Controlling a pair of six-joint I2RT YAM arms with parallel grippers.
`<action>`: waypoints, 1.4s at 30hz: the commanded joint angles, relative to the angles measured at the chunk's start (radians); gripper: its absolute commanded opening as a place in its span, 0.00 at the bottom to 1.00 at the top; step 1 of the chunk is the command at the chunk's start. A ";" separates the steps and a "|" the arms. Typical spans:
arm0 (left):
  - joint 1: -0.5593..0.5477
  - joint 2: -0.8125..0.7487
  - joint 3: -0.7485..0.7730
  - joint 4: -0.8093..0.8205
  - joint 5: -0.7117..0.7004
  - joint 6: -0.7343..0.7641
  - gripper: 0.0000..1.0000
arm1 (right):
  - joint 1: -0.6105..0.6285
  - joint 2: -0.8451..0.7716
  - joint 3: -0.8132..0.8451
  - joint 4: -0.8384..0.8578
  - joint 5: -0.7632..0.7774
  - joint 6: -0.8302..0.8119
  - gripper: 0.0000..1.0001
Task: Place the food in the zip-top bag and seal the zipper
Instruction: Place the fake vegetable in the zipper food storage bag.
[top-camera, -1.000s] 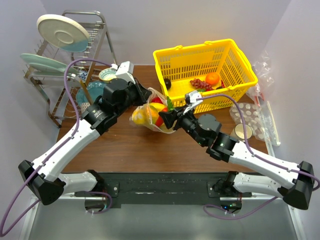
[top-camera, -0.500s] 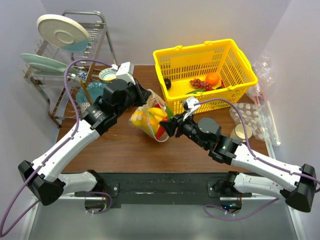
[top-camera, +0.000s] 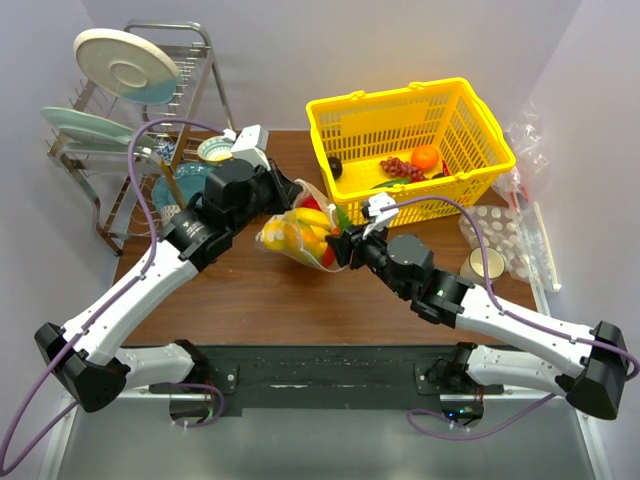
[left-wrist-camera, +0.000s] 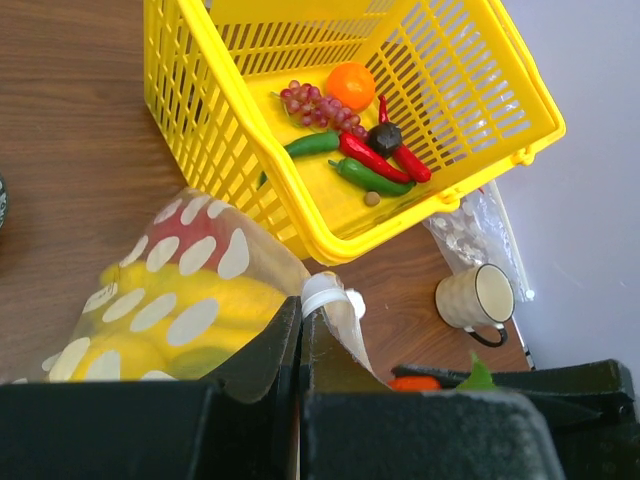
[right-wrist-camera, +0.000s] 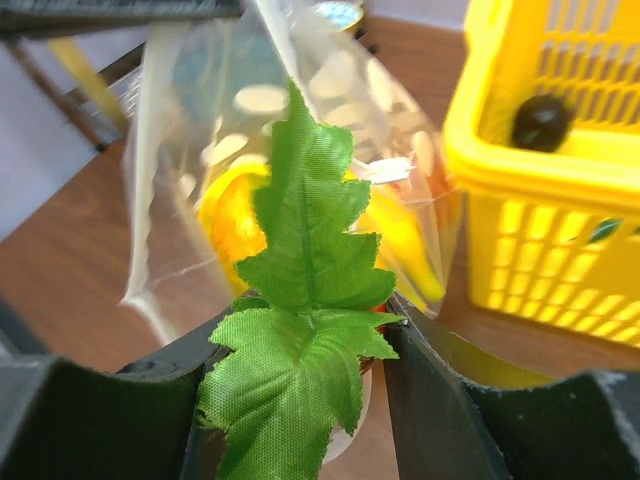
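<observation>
The clear zip-top bag (top-camera: 290, 238) hangs over the table's middle. My left gripper (left-wrist-camera: 299, 322) is shut on the bag's mouth edge, right beside the curled white zipper strip (left-wrist-camera: 324, 293). Yellow bananas (top-camera: 303, 226) and other food show through the spotted plastic (left-wrist-camera: 190, 300). At the bag's right side, my right gripper (top-camera: 340, 246) is shut on a red-orange toy food with green cloth leaves (right-wrist-camera: 305, 260). The leaves hide most of that fruit and point at the bag (right-wrist-camera: 250, 150).
Behind the bag stands the yellow basket (top-camera: 398, 110) holding red grapes (left-wrist-camera: 312, 102), an orange, chilies and a dark fruit (right-wrist-camera: 541, 121). A mug (top-camera: 486, 264) and a heap of clear plastic (top-camera: 524, 138) lie to the right. At the left stands a dish rack (top-camera: 130, 120).
My right gripper has carried the leafy food a little lower, beside the bag. The bag's lower end has swung left and higher. The left gripper keeps its pinch.
</observation>
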 joint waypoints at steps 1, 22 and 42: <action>0.005 -0.029 0.004 0.082 0.019 0.014 0.00 | 0.003 0.027 0.087 0.116 0.164 -0.128 0.07; 0.005 -0.007 0.069 0.094 0.175 -0.065 0.00 | 0.003 0.217 -0.055 0.845 -0.046 -0.406 0.15; 0.005 -0.016 0.106 0.062 0.174 -0.059 0.00 | 0.003 0.300 -0.066 0.836 -0.067 -0.373 0.64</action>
